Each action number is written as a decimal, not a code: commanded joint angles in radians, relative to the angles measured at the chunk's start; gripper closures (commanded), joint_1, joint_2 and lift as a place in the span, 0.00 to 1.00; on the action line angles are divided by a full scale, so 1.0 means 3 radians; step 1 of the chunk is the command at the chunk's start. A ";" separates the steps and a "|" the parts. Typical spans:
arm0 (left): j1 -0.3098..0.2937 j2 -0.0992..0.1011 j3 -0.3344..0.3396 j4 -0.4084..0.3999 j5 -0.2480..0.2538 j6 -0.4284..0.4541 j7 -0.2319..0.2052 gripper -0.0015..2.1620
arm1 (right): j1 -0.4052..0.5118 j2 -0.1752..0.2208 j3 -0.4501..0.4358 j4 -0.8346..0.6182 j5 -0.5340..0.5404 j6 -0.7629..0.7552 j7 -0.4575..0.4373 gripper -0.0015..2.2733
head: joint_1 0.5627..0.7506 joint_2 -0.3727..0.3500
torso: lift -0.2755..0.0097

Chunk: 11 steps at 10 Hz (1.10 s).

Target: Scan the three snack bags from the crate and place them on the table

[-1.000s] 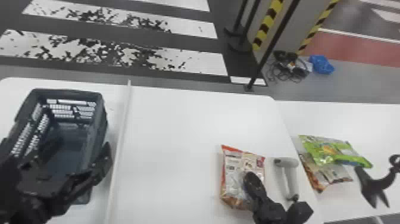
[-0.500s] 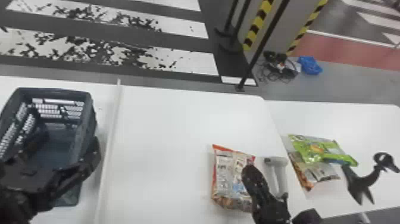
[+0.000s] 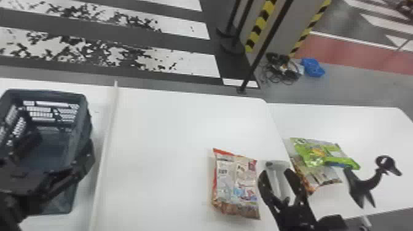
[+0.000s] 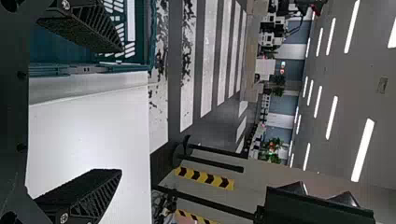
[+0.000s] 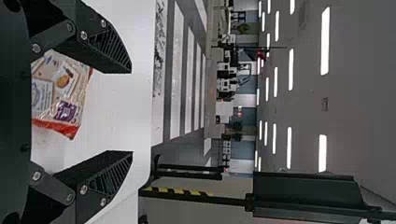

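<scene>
And it's three snack bags on the white tables: one red-edged bag (image 3: pixel 236 187) lower centre, one green bag (image 3: pixel 319 153) overlapping one brown bag (image 3: pixel 321 179) at lower right! One crate (image 3: pixel 46 92), far left; left gripper (image 3: pixel 60 144) there, right gripper (image 3: pixel 276 175) lower right, both jaws spread wide!

Left black flat-fingered end effector (image 3: pixel 57 150): fingers spread wide, black left wrist (image 3: pixel 18 184) behind. Right black flat-fingered end effector (image 3: pixel 276 172): fingers parted, black right wrist (image 3: pixel 295 216) behind.
</scene>
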 commanded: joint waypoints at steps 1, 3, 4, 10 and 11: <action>-0.0043 0.0040 0.0010 0.0073 0.0063 -0.0005 -0.0004 0.04 | -0.0119 -0.0041 -0.0224 0.0082 0.0082 0.0326 0.0023 0.02 | 0.70 0.03 | 0.84; -0.0048 0.0055 0.0091 0.0083 0.0175 -0.0005 -0.0060 0.04 | -0.0385 -0.0194 -0.0373 0.0338 0.0092 0.0909 0.0208 0.02 | 0.70 0.03 | 0.84; -0.0048 0.0055 0.0107 0.0098 0.0206 -0.0005 -0.0086 0.04 | -0.0512 -0.0256 -0.0408 0.0496 0.0103 0.1052 0.0269 0.02 | 0.70 0.03 | 0.84; -0.0048 0.0076 0.0143 0.0093 0.0216 -0.0005 -0.0111 0.04 | -0.1065 -0.0455 -0.0398 0.1171 0.0266 0.1420 0.0351 0.12 | 0.70 0.03 | 0.84; -0.0048 0.0076 0.0148 0.0088 0.0221 -0.0005 -0.0116 0.04 | -0.1095 -0.0455 -0.0403 0.1182 0.0297 0.1594 0.0351 0.34 | 0.70 0.03 | 0.84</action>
